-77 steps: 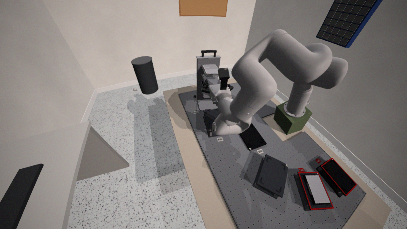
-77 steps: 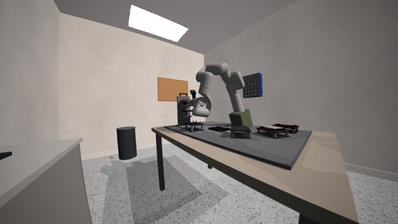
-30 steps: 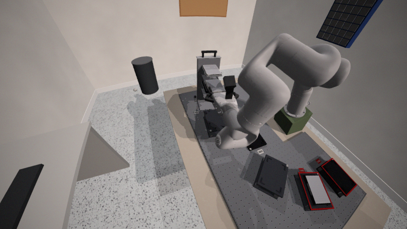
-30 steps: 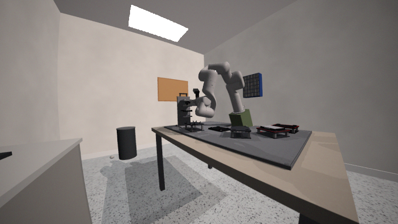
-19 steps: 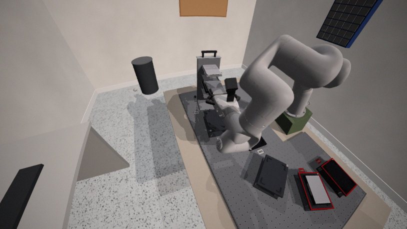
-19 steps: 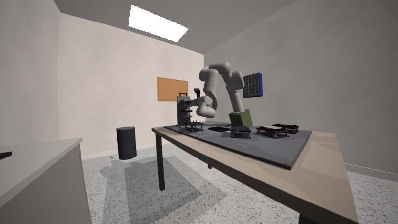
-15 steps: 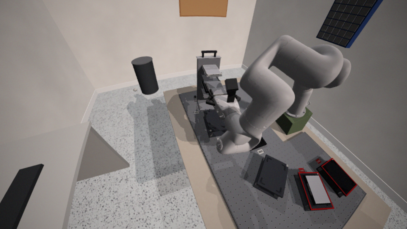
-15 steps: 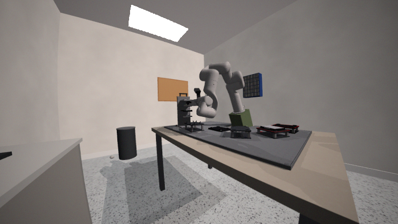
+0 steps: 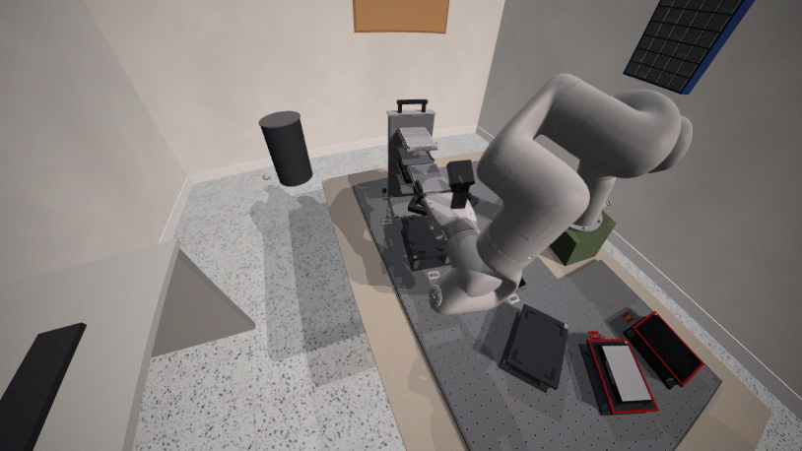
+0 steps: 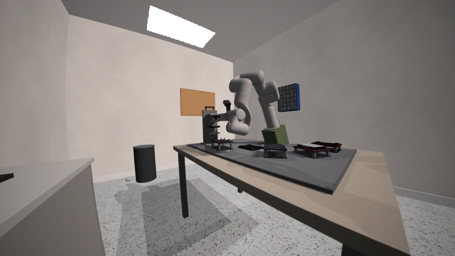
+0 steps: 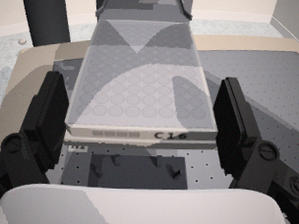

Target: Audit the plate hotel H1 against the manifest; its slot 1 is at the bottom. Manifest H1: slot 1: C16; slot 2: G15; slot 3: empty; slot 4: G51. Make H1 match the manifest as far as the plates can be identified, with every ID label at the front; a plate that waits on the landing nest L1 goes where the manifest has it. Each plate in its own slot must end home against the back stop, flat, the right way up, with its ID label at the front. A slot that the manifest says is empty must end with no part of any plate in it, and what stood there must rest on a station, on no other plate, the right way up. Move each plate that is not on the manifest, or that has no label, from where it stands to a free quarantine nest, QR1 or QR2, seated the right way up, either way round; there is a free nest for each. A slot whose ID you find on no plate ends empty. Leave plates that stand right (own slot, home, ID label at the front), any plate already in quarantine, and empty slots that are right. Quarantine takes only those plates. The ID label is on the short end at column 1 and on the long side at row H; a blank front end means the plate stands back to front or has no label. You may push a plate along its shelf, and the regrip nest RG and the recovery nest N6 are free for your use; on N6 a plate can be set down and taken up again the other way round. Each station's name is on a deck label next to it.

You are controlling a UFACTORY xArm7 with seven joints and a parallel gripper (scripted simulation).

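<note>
The plate hotel H1 (image 9: 411,151) stands at the far end of the deck; it also shows in the exterior view (image 10: 209,128). My gripper (image 11: 142,92) is shut on the long sides of a pale plate (image 11: 141,87). The label on its near short end starts with C1 (image 11: 167,136). The plate is level, and its far end reaches in under the G51 shelf. From above, the gripper (image 9: 442,193) is just in front of the hotel, over a dark nest (image 9: 423,240).
A dark square nest (image 9: 535,346) stands mid-deck. Two red-edged quarantine nests stand at the near right: one holds a white plate (image 9: 625,372), the other (image 9: 667,348) is empty. A dark bin (image 9: 286,147) stands on the floor left of the table. The arm's green base (image 9: 583,238) is to the right.
</note>
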